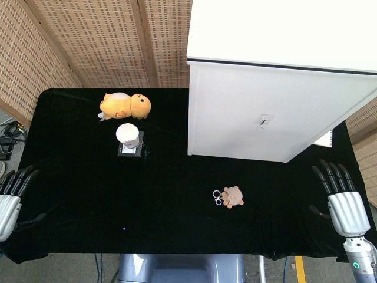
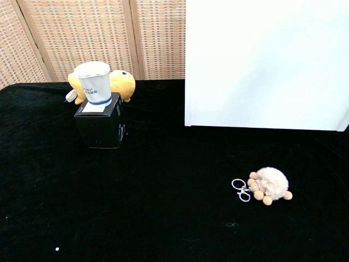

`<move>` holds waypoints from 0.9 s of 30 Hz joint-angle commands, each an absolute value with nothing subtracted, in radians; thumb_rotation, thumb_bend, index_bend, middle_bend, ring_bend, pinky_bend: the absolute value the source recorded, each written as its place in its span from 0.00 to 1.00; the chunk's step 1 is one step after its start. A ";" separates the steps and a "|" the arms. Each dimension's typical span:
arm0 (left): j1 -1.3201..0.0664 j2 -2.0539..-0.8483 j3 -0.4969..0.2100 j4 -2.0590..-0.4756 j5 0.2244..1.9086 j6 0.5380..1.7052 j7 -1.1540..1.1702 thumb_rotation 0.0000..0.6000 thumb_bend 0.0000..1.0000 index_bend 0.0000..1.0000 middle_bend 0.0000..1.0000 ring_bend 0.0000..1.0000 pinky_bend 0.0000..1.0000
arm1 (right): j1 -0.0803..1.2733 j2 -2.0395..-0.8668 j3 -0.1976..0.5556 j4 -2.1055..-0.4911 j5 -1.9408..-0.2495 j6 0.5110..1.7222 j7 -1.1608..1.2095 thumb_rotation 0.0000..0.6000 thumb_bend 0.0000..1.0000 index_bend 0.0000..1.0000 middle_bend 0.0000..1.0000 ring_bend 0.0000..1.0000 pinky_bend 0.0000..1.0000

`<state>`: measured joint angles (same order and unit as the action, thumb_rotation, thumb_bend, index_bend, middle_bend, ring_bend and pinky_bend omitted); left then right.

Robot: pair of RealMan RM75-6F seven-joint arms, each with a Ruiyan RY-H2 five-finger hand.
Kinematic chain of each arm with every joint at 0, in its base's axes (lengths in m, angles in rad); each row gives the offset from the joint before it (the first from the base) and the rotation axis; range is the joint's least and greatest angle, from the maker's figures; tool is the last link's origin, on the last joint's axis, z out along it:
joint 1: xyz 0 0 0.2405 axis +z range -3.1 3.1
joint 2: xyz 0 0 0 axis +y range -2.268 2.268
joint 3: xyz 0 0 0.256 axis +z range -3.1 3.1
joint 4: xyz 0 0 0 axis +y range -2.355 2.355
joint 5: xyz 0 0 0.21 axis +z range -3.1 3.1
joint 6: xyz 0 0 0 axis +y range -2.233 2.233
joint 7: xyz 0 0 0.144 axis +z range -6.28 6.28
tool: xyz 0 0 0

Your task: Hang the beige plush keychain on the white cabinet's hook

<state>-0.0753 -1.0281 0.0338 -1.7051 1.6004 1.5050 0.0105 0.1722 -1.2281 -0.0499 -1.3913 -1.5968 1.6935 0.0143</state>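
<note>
head view: your beige plush keychain (image 1: 231,197) lies on the black desk (image 1: 88,200) just in front of the white cabinet (image 1: 265,112), below its hook (image 1: 263,121); your left robot hand (image 1: 10,197) and right robot hand (image 1: 341,200) rest empty, fingers spread, well apart from the cabinet.
</note>
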 commanded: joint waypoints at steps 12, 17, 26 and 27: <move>-0.085 -1.039 0.032 -1.695 1.589 1.474 0.011 1.00 0.00 0.00 0.00 0.00 0.00 | 0.275 -1.234 -0.042 -1.443 -1.722 1.523 -0.005 1.00 0.00 0.11 0.52 0.47 0.44; -0.099 -1.046 0.023 -1.688 1.564 1.441 0.017 1.00 0.00 0.00 0.00 0.00 0.00 | 0.409 -1.205 -0.031 -1.555 -1.725 1.287 -0.035 1.00 0.17 0.28 0.75 0.69 0.79; -0.126 -1.056 -0.002 -1.665 1.482 1.372 0.006 1.00 0.00 0.00 0.00 0.00 0.00 | 0.661 -1.313 0.074 -1.573 -1.520 0.835 -0.086 1.00 0.33 0.39 0.80 0.76 0.96; -0.128 -1.056 -0.004 -1.664 1.476 1.367 0.004 1.00 0.00 0.00 0.00 0.00 0.00 | 0.674 -1.326 0.081 -1.568 -1.497 0.813 -0.097 1.00 0.34 0.40 0.80 0.76 0.96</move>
